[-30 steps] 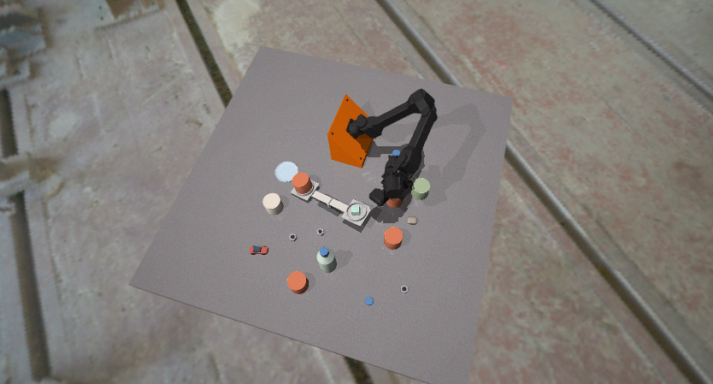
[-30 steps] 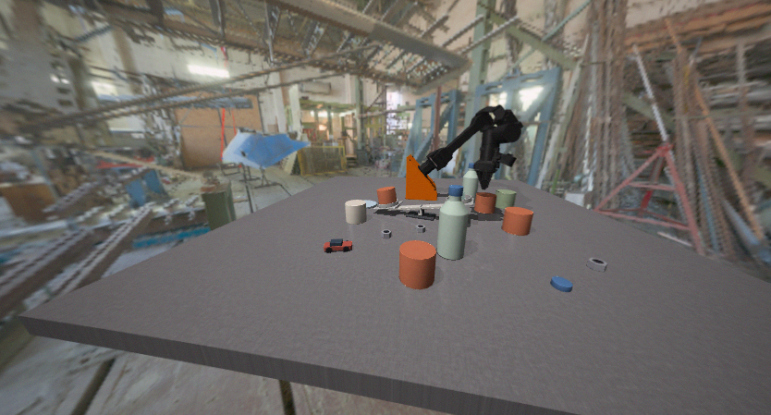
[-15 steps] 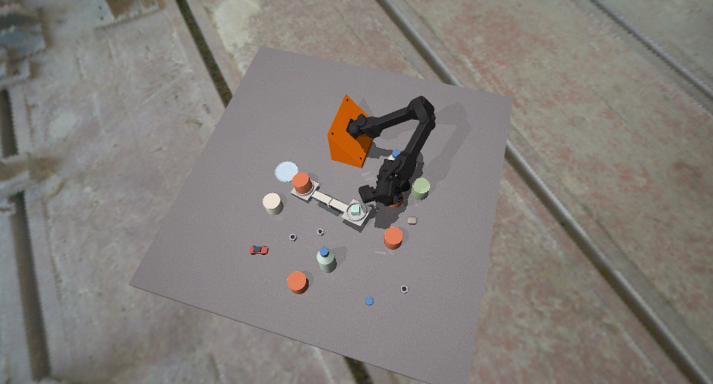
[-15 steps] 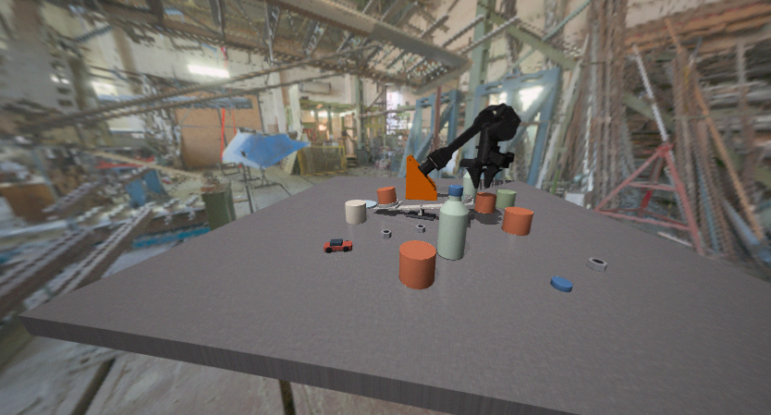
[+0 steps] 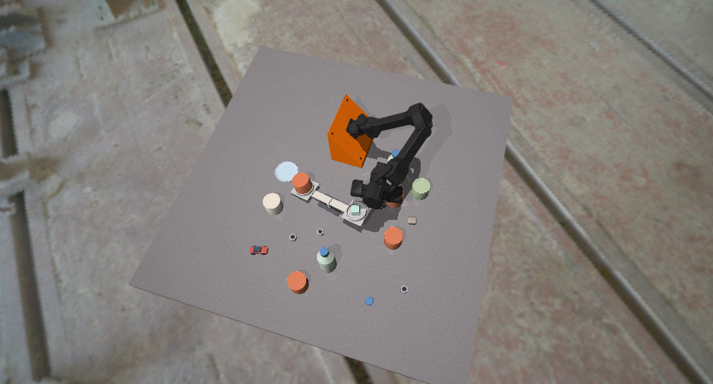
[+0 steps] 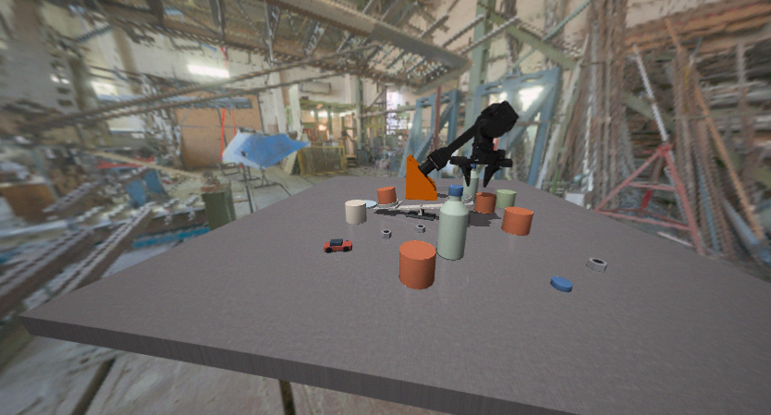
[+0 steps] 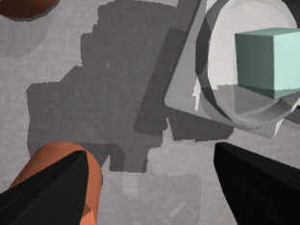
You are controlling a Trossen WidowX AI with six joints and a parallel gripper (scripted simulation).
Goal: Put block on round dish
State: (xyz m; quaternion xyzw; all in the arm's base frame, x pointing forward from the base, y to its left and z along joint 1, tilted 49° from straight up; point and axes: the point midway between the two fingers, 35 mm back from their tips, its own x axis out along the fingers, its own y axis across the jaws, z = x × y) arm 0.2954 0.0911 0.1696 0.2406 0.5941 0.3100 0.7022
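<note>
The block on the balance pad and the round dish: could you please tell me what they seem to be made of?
The block looks like matte pale-teal plastic or painted wood: flat, even faces, crisp edges, no grain or glint. The round dish looks like smooth pale-blue plastic or glazed ceramic: a thin, uniform disc without texture. It is too small to tell more.

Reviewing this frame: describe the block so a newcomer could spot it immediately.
Find the white balance beam in the middle of the grey table. On its end pad nearest the black arm sits the block, uncovered inside a ring. It is the only pale mint cube; its neighbours are cylinders.
</note>
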